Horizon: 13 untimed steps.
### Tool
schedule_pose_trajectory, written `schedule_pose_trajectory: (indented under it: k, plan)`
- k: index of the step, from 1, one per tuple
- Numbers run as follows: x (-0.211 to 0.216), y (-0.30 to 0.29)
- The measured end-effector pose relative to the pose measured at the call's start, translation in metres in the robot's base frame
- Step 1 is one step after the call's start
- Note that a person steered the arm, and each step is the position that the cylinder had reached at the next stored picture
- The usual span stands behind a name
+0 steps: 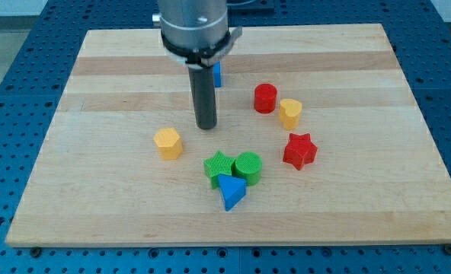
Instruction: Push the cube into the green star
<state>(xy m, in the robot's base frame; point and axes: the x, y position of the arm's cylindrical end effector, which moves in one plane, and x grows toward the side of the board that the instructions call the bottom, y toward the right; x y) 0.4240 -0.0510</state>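
Note:
A blue cube [217,74] lies near the view's top, mostly hidden behind my rod. The green star [218,167] sits below the board's middle, touching a green cylinder [248,167] on its right and a blue triangle [230,191] below it. My tip [206,126] rests on the board below the cube and above the green star, about halfway between them, touching neither.
A yellow hexagon [168,142] lies left of my tip. A red cylinder [265,98] and a yellow block [289,113] stand at the right, with a red star [299,151] below them. All lie on the wooden board [96,198].

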Motion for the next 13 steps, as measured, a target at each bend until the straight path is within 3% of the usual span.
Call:
schedule_pose_trajectory:
  k: [3,5,8,11,13]
  plan:
    - [-0.111,-0.062]
    - [-0.157,-0.043]
    - [-0.141,0.022]
    - [-0.081,0.022]
    - [-0.081,0.001]
